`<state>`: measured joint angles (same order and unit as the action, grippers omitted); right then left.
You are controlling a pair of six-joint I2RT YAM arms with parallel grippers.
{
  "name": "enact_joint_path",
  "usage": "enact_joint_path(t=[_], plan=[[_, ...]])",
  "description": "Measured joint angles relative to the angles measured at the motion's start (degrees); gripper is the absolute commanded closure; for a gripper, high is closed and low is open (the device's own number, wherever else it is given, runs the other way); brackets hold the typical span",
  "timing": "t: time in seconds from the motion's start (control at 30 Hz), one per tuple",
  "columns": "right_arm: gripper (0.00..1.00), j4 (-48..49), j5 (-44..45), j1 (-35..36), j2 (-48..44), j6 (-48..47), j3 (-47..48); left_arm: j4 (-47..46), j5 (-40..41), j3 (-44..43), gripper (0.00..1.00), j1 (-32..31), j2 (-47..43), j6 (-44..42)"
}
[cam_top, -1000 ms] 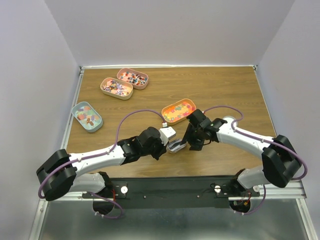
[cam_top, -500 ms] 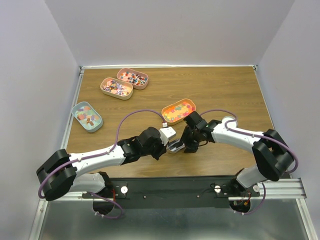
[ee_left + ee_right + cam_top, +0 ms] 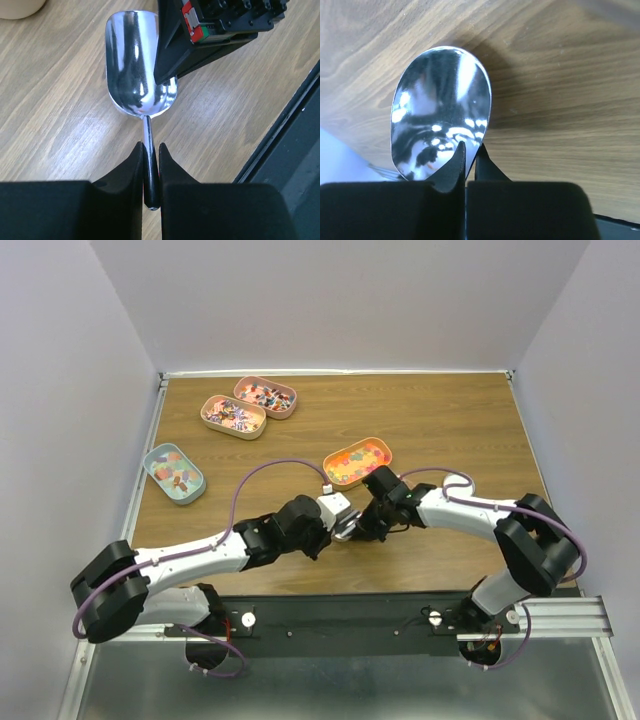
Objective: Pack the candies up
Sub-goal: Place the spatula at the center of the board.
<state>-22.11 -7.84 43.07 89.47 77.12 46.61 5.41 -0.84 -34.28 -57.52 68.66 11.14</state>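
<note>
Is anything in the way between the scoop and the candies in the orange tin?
No loose thing lies on the table between them. But the right tool is clamped on the scoop at its bowl rim, its wrist close by the orange tin of candies, and the left tool holds the handle.

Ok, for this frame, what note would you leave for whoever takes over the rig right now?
Left gripper: shut on the handle of the silver metal scoop.
Right gripper: shut on the rim of the scoop's bowl.
Scoop: empty, between the two arms at the near side of the wooden table.
Candies: small mixed sweets lying in the orange oval tin, two pink oval tins and a teal oval tin.
Done: scoop picked up, nothing scooped.
Left: probably one arm lets go, then scooping and packing.
</note>
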Motion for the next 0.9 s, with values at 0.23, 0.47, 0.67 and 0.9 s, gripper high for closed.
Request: enact_joint_path(t=[0.23, 0.47, 0.67, 0.9], plan=[[0.99, 1.6, 0.9, 0.5, -3.6, 4.0, -1.3, 2.5, 0.7, 0.0, 1.0, 0.0, -5.1, 0.3], [0.99, 3.0, 0.8, 1.7, -4.6, 5.4, -0.7, 7.0, 1.8, 0.0, 0.06, 0.0, -11.0, 1.4], [0.99, -1.7, 6.3, -0.6, -4.3, -1.0, -2.4, 10.5, 9.7, 0.0, 0.05, -0.2, -14.6, 13.9], [0.99, -4.6, 8.9, -1.9, -4.3, -5.4, -2.7, 11.5, 13.3, 0.0, 0.04, -0.2, -14.0, 16.8]])
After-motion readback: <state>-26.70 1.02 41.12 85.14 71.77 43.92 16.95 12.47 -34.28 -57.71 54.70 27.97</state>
